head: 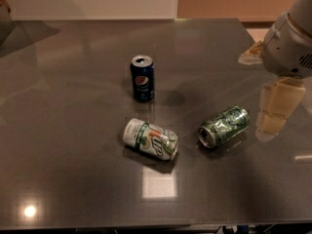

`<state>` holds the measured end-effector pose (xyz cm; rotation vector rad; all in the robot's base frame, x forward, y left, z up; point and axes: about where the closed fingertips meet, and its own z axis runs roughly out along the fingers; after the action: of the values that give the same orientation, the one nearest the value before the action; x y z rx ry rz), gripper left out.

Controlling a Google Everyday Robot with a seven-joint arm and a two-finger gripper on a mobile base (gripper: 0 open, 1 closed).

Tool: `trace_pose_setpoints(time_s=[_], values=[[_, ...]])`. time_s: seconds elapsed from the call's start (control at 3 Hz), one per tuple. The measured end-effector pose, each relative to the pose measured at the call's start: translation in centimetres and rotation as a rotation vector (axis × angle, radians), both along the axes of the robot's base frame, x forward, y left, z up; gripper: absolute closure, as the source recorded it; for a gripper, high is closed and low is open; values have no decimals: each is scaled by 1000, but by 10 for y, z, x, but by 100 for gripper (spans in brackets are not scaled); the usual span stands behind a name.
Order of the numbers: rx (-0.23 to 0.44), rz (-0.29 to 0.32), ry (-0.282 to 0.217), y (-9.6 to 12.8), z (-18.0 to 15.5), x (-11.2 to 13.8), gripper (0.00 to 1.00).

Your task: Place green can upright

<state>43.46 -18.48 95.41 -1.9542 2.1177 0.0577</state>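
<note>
As I stood watching, the green can [224,126] lay on its side in the lower right of the frame, on the dark glossy surface [73,130]. Its silver top was turned toward the lower left and its body angled up toward the right. The gripper [272,123] hung at the right edge of the frame, just right of the can and apart from it, pointing downward beneath the robot's white arm [287,43]. It was wide open; it touched no can. Left of the green can, near the centre and slightly lower, a white can [150,138] with a green-and-red logo also lay on its side. Above that, a dark blue Pepsi can [143,78] stood upright, well apart from the gripper. A pale square of reflected light sat on the surface below the white can.
</note>
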Motion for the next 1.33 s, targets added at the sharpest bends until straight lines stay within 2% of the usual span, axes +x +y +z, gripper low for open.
trace_pose_setpoints(time_s=[0.33, 0.67, 1.0, 1.33], values=[[-7, 135, 43, 16, -30, -4, 0], [-22, 234, 52, 23, -58, -4, 0], [-25, 299, 49, 26, -81, 2, 0], [-25, 367, 72, 30, -102, 5, 0]])
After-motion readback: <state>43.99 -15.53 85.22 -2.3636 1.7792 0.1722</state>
